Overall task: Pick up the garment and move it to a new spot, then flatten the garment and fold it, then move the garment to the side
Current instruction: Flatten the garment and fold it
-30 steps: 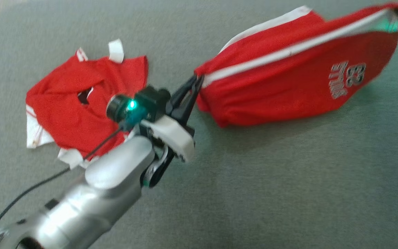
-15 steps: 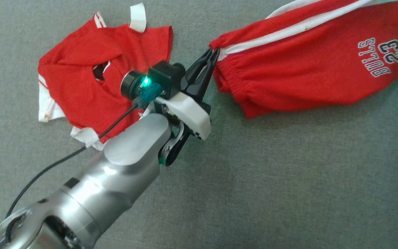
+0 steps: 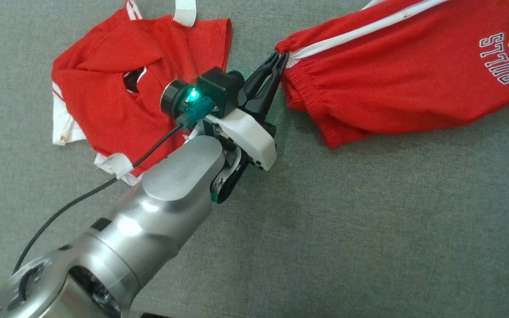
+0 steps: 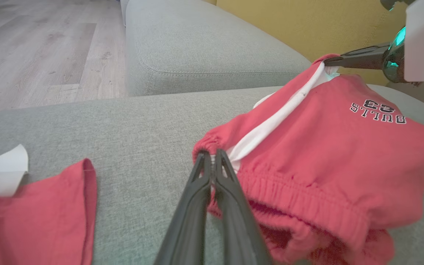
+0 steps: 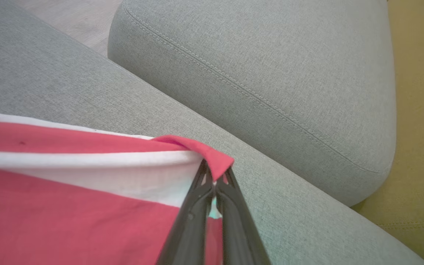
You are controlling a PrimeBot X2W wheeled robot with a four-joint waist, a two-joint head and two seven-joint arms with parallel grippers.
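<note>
1. The grey sofa (image 3: 369,229) carries everything you're working with.
2. The red shorts (image 3: 391,84) are stretched between both arms, their slack middle sagging onto the seat cushion.
3. A crumpled red jersey (image 3: 117,101) lies just beside your left arm (not the piece in hand). A low leftward sweep could snag it.
4. Your left fingers (image 3: 274,66) are pinched shut on the waistband corner.
5. Your right fingers (image 5: 215,182) are closed on the far hem corner. Both bites are thin, so too much tension could pull the cloth free.
</note>
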